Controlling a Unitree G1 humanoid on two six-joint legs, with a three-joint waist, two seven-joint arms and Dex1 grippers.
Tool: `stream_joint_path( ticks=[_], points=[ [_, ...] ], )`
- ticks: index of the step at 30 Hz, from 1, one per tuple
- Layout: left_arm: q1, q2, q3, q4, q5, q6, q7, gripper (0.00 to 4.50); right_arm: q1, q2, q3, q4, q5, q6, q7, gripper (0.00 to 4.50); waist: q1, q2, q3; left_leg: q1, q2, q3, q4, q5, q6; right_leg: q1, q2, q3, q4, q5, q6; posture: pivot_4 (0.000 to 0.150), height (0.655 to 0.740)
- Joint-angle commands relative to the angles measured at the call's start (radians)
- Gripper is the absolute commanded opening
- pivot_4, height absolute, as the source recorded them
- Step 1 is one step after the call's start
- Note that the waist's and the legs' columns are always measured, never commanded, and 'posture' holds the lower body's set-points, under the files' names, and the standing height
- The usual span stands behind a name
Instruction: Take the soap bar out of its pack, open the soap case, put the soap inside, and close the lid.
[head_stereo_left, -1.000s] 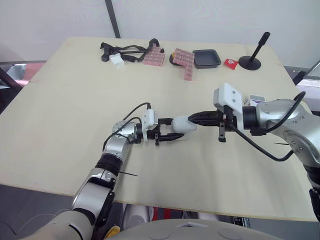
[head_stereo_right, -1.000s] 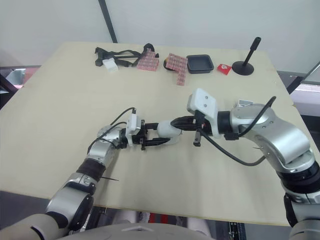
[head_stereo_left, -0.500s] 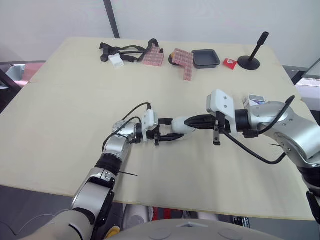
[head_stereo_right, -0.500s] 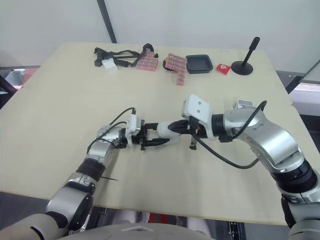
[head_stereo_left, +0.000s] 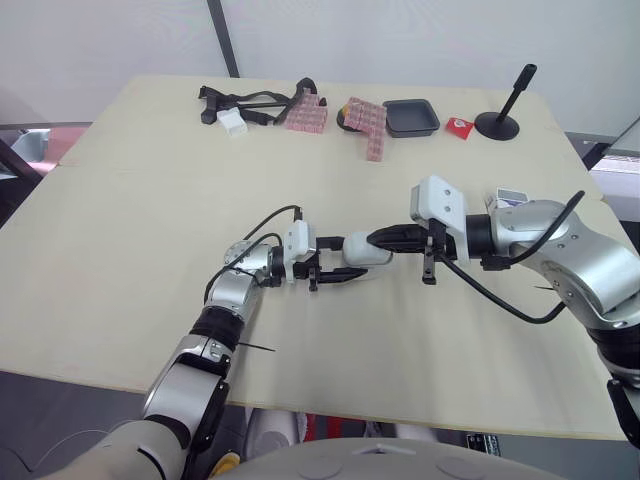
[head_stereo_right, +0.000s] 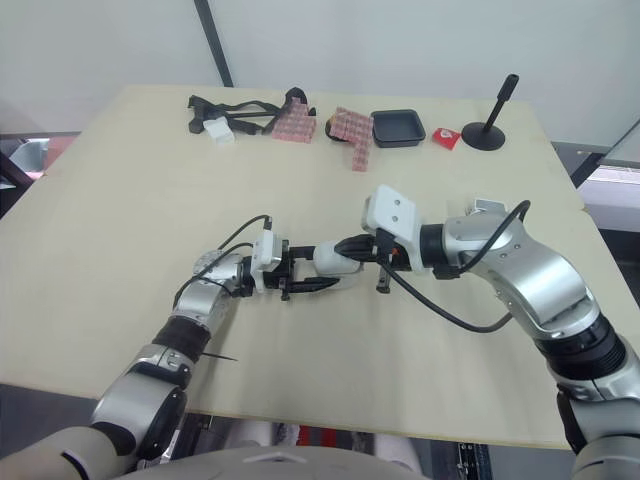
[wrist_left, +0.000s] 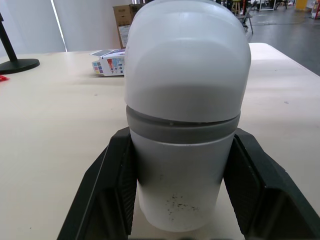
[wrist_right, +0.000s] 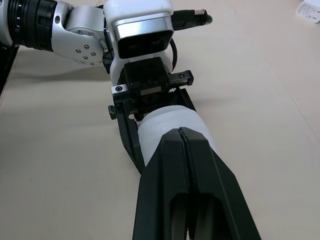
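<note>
Lying along the far edge of the pale wooden surface (head_stereo_left: 120, 200), from the left corner toward the right, are a tangle of black straps (head_stereo_left: 255, 100) with a small white block (head_stereo_left: 233, 122) beside it, a pink checked pack (head_stereo_left: 308, 115), a second pink checked pack (head_stereo_left: 368, 122), a shallow black rectangular tray (head_stereo_left: 412, 116), a small red packet (head_stereo_left: 461, 125) and a black stand on a round base (head_stereo_left: 500, 122). Nearer the middle of the surface, well apart from that row, the left gripper (head_stereo_left: 340, 260) reaches in from the left, low over the wood. Its two black fingers (wrist_left: 102, 190) are closed against the opposite sides of a white, round-ended plastic soap case (head_stereo_left: 360, 252), so the case is held between them with its long axis pointing toward the right edge. In the left wrist view the soap case's two halves sit together, with a grey band around the join; what is inside cannot be told. From the right, the right gripper (head_stereo_left: 378, 238) slants down toward the case. Its fingers (wrist_right: 165, 175) are pressed flat together with only a thin seam between them, gripping nothing, and their tips rest on the upper side of the soap case at its free end. Close to the right edge of the surface, behind the right forearm, lies a small white cardboard box with coloured print (head_stereo_left: 508, 197), apart from both grippers.
</note>
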Motion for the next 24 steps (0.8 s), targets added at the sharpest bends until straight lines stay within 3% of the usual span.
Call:
stream_joint_path(
  ticks=[1, 23, 24],
  points=[
    [-0.014, -0.004, 0.015, -0.023, -0.025, -0.020, -0.009, 1.94, 0.039, -0.014, 0.032, 0.019, -0.050, -0.002, 0.002, 0.02, 0.000, 0.000, 0.000, 0.000, 0.000, 0.000, 0.000, 0.000, 0.000, 0.000, 0.000, 0.000, 0.000, 0.000, 0.000, 0.150, 0.7400],
    [-0.013, 0.003, 0.021, -0.036, -0.032, -0.014, -0.024, 1.94, 0.150, -0.009, 0.056, 0.104, -0.176, -0.160, -0.030, 0.02, -0.007, -0.001, -0.001, 0.006, 0.000, 0.000, -0.003, 0.000, 0.000, 0.006, -0.001, 0.000, -0.003, 0.000, 0.000, 0.150, 0.7400],
    [-0.014, 0.003, 0.021, -0.037, -0.032, -0.011, -0.022, 1.94, 0.147, 0.004, 0.038, 0.103, -0.182, -0.173, -0.053, 0.27, -0.008, -0.001, -0.001, 0.006, 0.000, 0.000, -0.003, 0.000, 0.000, 0.006, -0.001, 0.000, -0.003, 0.000, 0.000, 0.150, 0.7400]
  ],
)
